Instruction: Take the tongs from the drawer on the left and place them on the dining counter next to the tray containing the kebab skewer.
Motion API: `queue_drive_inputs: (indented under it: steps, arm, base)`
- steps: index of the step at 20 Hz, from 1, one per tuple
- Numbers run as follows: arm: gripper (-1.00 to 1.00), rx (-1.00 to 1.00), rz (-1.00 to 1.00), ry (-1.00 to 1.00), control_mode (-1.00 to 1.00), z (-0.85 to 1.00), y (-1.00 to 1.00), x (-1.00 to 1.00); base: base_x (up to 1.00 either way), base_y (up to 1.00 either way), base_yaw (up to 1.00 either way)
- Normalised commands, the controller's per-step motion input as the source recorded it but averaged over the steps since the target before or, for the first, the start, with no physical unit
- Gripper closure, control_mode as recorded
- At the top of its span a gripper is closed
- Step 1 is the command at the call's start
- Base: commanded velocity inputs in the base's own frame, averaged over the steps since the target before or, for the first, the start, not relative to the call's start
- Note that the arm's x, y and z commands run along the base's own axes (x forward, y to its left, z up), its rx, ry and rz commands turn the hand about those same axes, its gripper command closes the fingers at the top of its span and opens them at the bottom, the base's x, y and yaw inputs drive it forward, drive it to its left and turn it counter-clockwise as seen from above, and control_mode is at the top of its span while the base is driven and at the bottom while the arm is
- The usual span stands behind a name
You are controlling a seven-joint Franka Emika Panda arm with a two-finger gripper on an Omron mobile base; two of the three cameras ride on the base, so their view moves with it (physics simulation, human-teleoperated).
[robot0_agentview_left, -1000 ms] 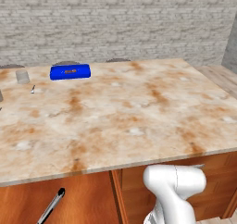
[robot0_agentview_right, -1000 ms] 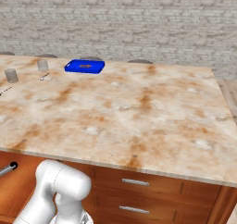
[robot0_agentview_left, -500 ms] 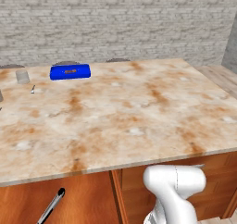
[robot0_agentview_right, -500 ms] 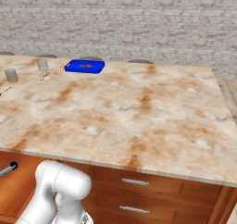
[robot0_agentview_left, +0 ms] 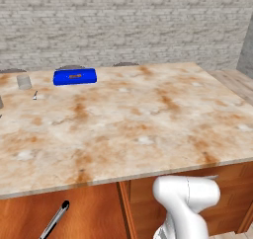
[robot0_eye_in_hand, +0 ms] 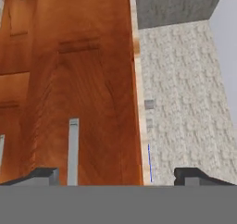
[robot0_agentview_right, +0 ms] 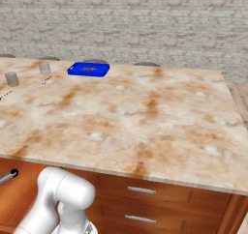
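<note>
End effector (robot0_eye_in_hand: 115, 177) spread wide, nothing grasped. Tongs (robot0_agentview_left: 55, 220) seen lying in opened drawer (robot0_agentview_left: 94, 213); pickup and placement beside tray (robot0_agentview_left: 74, 77) judged outstanding.

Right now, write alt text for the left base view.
A large beige marble counter with rust-orange blotches spans the view, a bright blue rectangular tray near its far left edge. Below, slim grey metal tongs with a black end lie in an open reddish-brown wooden drawer.
</note>
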Motion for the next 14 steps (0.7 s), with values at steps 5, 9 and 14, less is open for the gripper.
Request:
queue_drive_inputs:
  steps: [5,9,14]
  arm:
    - [-1.0,0.06,0.0,-0.01,-1.0,0.6,-0.19,-0.58]
    - [-1.0,0.07,0.0,0.0,-1.0,0.53,-0.37,-0.37]
    - [-1.0,0.11,-0.02,-0.01,-1.0,0.67,-0.34,-0.46]
  base:
    - [0.0,0.0,0.0]
    - [0.0,0.0,0.0]
    - [0.0,0.0,0.0]
